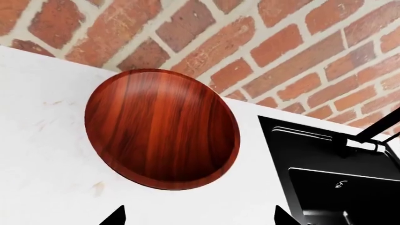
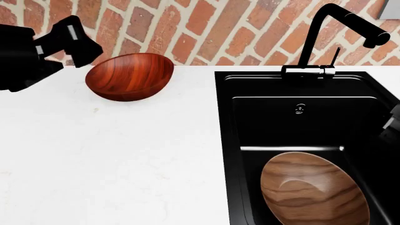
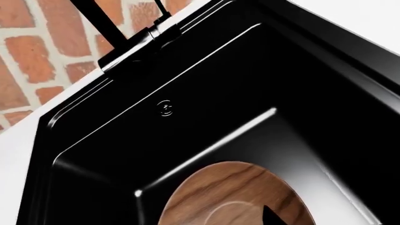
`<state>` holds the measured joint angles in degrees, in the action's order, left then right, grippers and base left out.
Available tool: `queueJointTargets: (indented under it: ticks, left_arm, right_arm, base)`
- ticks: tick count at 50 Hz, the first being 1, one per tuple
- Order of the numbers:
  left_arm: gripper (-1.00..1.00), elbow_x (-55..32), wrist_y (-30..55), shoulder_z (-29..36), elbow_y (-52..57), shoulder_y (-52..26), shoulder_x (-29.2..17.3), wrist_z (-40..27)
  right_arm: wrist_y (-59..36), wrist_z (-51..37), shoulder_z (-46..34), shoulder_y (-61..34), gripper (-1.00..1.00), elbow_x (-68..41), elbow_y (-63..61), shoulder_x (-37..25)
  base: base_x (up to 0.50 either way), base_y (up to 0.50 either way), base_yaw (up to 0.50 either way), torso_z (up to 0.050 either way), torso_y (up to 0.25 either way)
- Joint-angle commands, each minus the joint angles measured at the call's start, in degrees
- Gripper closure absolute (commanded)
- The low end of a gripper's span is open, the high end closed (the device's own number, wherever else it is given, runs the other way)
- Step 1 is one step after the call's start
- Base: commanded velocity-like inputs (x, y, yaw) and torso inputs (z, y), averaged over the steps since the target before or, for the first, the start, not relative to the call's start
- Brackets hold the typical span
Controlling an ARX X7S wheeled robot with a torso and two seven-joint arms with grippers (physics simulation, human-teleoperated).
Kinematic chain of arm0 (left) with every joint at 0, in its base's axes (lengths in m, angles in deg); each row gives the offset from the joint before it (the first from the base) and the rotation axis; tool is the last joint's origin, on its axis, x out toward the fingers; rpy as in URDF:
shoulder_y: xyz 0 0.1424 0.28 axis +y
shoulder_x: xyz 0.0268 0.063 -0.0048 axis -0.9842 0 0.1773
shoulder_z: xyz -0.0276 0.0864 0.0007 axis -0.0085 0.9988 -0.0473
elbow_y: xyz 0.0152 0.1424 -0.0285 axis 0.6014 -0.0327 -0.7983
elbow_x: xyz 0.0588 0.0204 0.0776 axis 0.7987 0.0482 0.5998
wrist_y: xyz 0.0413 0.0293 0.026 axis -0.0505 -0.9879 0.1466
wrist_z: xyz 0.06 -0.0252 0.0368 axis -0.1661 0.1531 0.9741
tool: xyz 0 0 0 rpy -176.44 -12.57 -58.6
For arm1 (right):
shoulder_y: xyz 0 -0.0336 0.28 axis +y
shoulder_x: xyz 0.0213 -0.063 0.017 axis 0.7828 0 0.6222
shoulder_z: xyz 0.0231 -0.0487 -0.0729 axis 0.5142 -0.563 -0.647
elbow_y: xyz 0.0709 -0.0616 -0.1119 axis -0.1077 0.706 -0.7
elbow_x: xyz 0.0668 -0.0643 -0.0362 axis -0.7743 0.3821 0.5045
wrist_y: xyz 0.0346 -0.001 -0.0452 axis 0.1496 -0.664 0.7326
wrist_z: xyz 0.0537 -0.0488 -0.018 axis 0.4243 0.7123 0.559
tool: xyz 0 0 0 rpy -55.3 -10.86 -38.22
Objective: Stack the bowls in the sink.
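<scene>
The smaller, glossy reddish-brown wooden bowl [image 2: 129, 76] sat on the white worktop [image 2: 112, 159] near its back edge, against the red brick wall [image 2: 206, 28] and well apart from the sink. The larger, shallow walnut-brown bowl [image 2: 314, 190] lay in the matte black rectangular sink [image 2: 226, 140], toward its front edge. The tall black angular faucet [image 2: 337, 33] stood at the sink's back edge. The left gripper [image 1: 198, 216] hovered near the reddish bowl, fingers spread wide and empty; nothing lay between them. Only the left wrist view showed this spread. The right gripper [image 3: 272, 216] showed as one dark tip over the walnut bowl in the right wrist view; its state could not be told.
</scene>
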<state>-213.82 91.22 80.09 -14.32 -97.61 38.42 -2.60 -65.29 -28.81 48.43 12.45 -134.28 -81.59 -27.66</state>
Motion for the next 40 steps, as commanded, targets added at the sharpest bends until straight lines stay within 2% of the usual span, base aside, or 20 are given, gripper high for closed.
queueJointTargets:
  ticks: [1, 9, 19, 27, 40]
  left_arm:
    - [-1.00, 6.0, -2.1, 0.1, -4.2, 0.2, 3.2, 4.3]
    - [-1.00, 9.6, -6.4, 0.4, -8.6, 1.8, 6.4, 6.3]
    - [-1.00, 9.8, -9.3, 2.5, -12.6, 3.0, 9.4, 1.4]
    - [-1.00, 12.8, -13.6, 3.2, -17.2, 4.4, 11.1, 1.5]
    - [-1.00, 18.8, -22.2, 3.8, -26.5, 5.5, 14.6, 5.6]
  right_arm:
    - [1.8, -1.9, 2.6, 0.3, -1.00, -4.7, -3.8, -0.5]
    - [2.8, -1.8, 3.7, 0.4, -1.00, -5.3, -4.9, 0.2]
    - [3.3, -0.9, 3.8, 0.5, -1.00, -4.7, -4.9, 1.3]
    - [3.7, -0.9, 3.6, 0.3, -1.00, -5.2, -5.1, 1.0]
    - [4.5, -0.6, -0.7, -3.2, -1.00, -5.4, -5.0, 1.0]
  base:
    - [0.00, 0.00, 0.00, 0.000, 0.000]
    - [0.00, 0.00, 0.00, 0.000, 0.000]
    - [0.00, 0.00, 0.00, 0.000, 0.000]
    - [0.00, 0.00, 0.00, 0.000, 0.000]
    - [0.00, 0.00, 0.00, 0.000, 0.000]
